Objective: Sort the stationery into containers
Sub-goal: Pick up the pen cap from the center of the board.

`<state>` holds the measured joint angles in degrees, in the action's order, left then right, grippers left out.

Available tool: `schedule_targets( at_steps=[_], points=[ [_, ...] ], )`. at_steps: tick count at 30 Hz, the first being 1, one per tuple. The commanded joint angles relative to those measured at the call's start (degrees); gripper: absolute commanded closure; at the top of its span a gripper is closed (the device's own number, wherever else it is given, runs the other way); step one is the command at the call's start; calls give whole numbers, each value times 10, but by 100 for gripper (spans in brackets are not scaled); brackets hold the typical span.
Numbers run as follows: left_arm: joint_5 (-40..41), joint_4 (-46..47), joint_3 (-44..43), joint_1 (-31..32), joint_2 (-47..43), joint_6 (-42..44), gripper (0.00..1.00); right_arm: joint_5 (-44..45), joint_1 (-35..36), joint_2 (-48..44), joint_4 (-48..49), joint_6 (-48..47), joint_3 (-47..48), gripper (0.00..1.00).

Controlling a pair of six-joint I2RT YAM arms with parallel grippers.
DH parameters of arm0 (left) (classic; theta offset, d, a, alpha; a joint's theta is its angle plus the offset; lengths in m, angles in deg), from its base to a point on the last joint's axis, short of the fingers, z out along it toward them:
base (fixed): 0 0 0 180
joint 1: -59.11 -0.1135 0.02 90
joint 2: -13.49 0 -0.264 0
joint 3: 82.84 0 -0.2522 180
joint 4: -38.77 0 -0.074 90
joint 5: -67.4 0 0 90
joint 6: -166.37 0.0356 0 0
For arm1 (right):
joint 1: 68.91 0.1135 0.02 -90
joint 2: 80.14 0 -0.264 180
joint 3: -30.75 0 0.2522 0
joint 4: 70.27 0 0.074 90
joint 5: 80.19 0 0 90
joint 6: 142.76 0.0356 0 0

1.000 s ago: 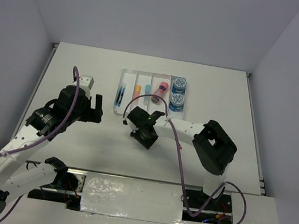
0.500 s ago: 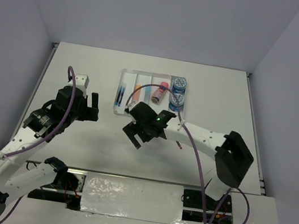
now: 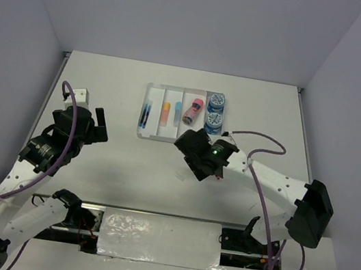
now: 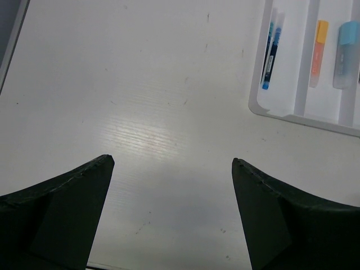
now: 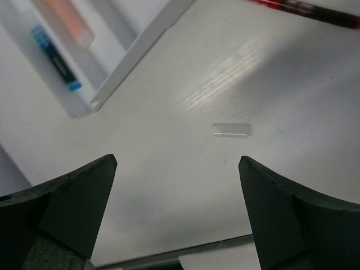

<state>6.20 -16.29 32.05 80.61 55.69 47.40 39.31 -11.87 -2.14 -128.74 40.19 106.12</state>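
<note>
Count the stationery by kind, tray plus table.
Rolls: 2
Cylinder: 1
Erasers: 2 (orange eraser, light-blue eraser)
Pens: 3 (two blue pens, red pen)
Total: 8

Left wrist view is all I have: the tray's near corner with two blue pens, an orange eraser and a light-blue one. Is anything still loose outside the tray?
Observer: Yes. The right wrist view shows a red pen lying on the table, outside the tray.
Operator: Is the right gripper holding anything?
Observer: No. The right gripper is open, with nothing between its fingers.
Operator: The tray's rightmost compartment is cut off for me. What's in it?
Observer: From above, two blue rolls sit in it, one behind the other.
</note>
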Motion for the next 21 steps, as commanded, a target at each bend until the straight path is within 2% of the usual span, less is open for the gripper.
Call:
schedule_targets(
  at_steps=[1, 2, 4, 6, 7, 13, 21],
  points=[
    [15, 5, -12, -2, -7, -10, 1, 50, 6, 51, -191, 332, 87, 2],
    [14, 6, -11, -3, -8, -9, 1, 44, 6, 85, -251, 349, 132, 3],
    [13, 5, -12, -4, -7, -9, 1, 28, 6, 124, -308, 386, 166, 9],
    [12, 6, -11, -3, -7, -8, 1, 6, 6, 138, -319, 413, 180, 17],
    [9, 7, -11, -3, -10, -6, 1, -7, 6, 141, -303, 425, 166, 21],
    [0, 11, -9, -3, -18, -3, 1, -37, 5, 146, -187, 443, 102, 26],
    [-12, 18, -7, -3, -21, 4, 1, -62, 6, 214, -165, 454, 128, 26]
  ],
)
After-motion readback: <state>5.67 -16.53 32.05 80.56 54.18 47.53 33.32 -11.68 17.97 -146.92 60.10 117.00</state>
